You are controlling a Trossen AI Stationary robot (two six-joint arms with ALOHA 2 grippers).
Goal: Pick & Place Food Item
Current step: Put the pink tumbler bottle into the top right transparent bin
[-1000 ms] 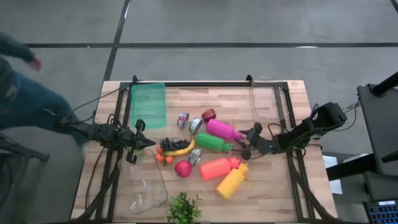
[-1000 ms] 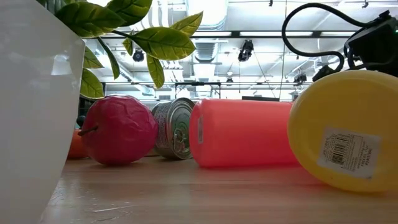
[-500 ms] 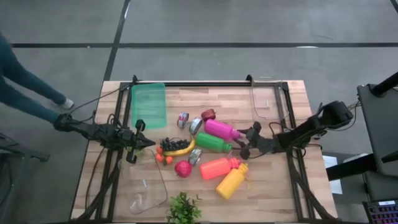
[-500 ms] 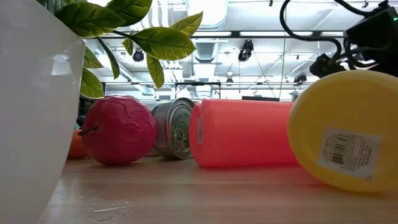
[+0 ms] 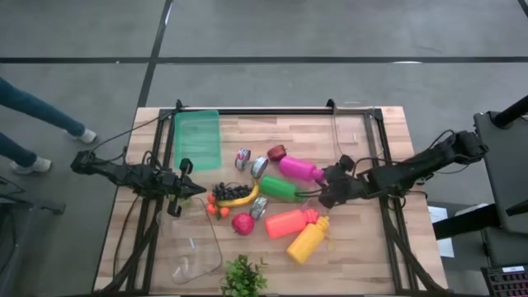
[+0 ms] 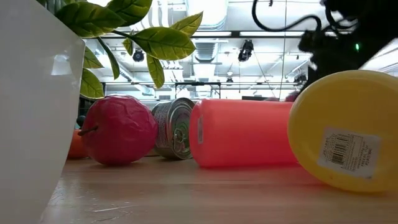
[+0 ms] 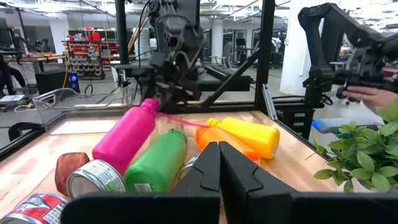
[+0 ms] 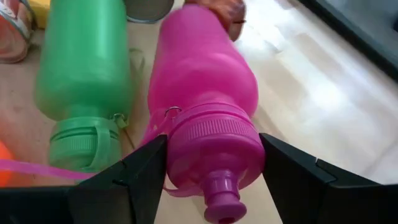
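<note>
Food items lie in a cluster at mid-bench in the high view: a banana (image 5: 240, 199) with dark grapes (image 5: 227, 190) touching it, a red apple (image 5: 243, 223) just beside a tin can (image 5: 259, 207), and small orange fruits (image 5: 216, 210) near the banana. Beside them lie a pink bottle (image 5: 298, 169), a green bottle (image 5: 281, 189), an orange bottle (image 5: 289, 222) and a yellow bottle (image 5: 308, 240). The right gripper (image 5: 328, 185) reaches the pink bottle's cap end; the left gripper (image 5: 183, 191) rests at the cluster's left edge. A green tray (image 5: 197, 139) sits at the far left of the bench (image 5: 272, 130).

Low view: the apple (image 6: 118, 129), the can (image 6: 173, 127), the orange bottle (image 6: 242, 132) and the yellow bottle (image 6: 345, 130) stand in a row, the apple touching the can.

Left wrist view: the left gripper (image 7: 219, 177) has its fingers pressed together, holding nothing.

Right wrist view: the right gripper (image 8: 214, 176) has its fingers spread to either side of the pink bottle's (image 8: 202, 81) collar; whether they press on it cannot be told. The green bottle (image 8: 84, 65) lies just beside.
</note>
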